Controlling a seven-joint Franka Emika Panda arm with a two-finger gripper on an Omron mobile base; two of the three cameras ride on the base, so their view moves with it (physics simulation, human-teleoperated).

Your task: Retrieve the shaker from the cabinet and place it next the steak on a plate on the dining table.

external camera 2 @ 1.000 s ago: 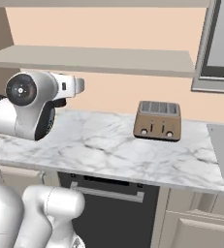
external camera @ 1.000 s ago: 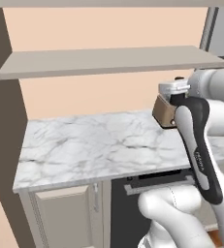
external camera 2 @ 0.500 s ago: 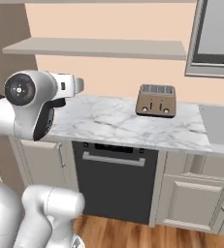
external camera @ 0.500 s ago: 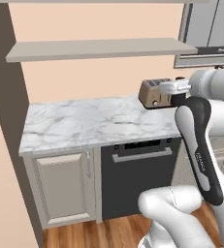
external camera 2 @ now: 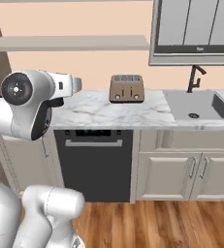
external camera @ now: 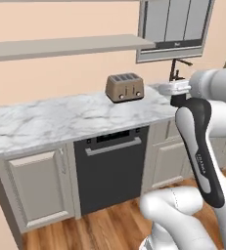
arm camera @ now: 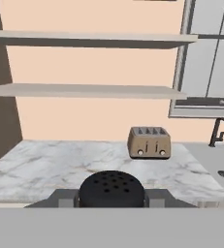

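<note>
Between the gripper (arm camera: pixel 111 199) fingers, clamped from both sides, the black shaker (arm camera: pixel 111 189).

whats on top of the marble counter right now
On the marble counter stands a brown toaster, toward the back near the wall. To its right a sink is set into the top, with a dark faucet behind it. The arm covers the counter's left end in the right base view.
</note>
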